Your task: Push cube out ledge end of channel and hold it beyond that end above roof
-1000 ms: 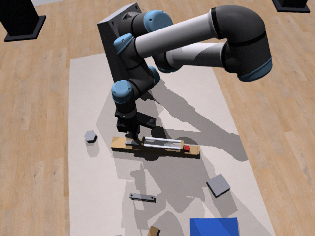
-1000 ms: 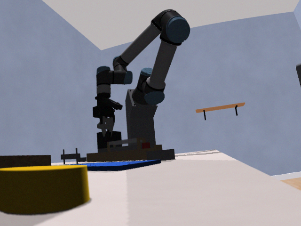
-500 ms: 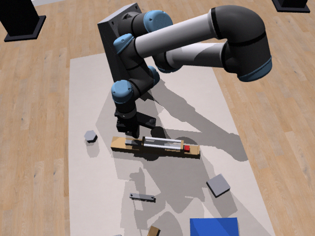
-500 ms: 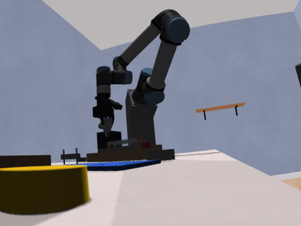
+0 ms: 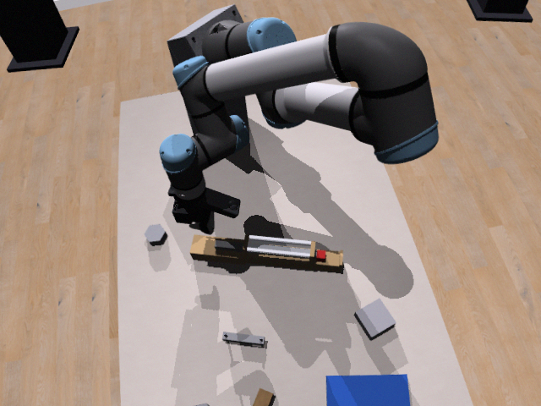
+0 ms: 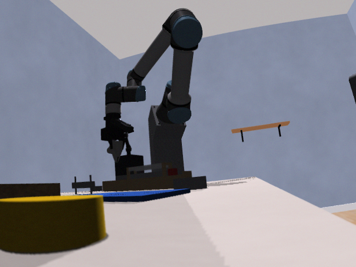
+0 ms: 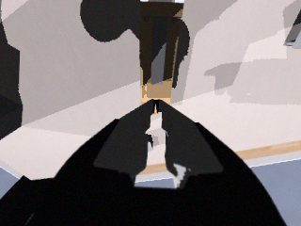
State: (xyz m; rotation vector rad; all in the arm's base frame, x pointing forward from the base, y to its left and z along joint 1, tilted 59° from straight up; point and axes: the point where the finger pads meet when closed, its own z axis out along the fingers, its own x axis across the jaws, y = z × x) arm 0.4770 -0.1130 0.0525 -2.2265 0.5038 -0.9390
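The channel (image 5: 266, 254) is a long wooden trough with a clear roof (image 5: 279, 246) over its middle, and it lies across the mat. The small red cube (image 5: 320, 255) sits just past the roof's right end, inside the wooden part near the right end. It also shows in the exterior view (image 6: 172, 171). My gripper (image 5: 206, 227) (image 6: 116, 156) is shut and empty, and hangs point-down a little above the channel's left end. In the wrist view the closed fingertips (image 7: 155, 101) sit over that open wooden end (image 7: 156, 87). A grey shape (image 5: 225, 244) lies in the left open part.
A grey hexagonal block (image 5: 155, 233) lies left of the channel. A grey square block (image 5: 374, 318), a grey bar (image 5: 244, 338), a blue plate (image 5: 368, 389) and a tan block (image 5: 264, 397) lie nearer the front. A yellow cylinder (image 6: 52, 221) stands close to the exterior camera.
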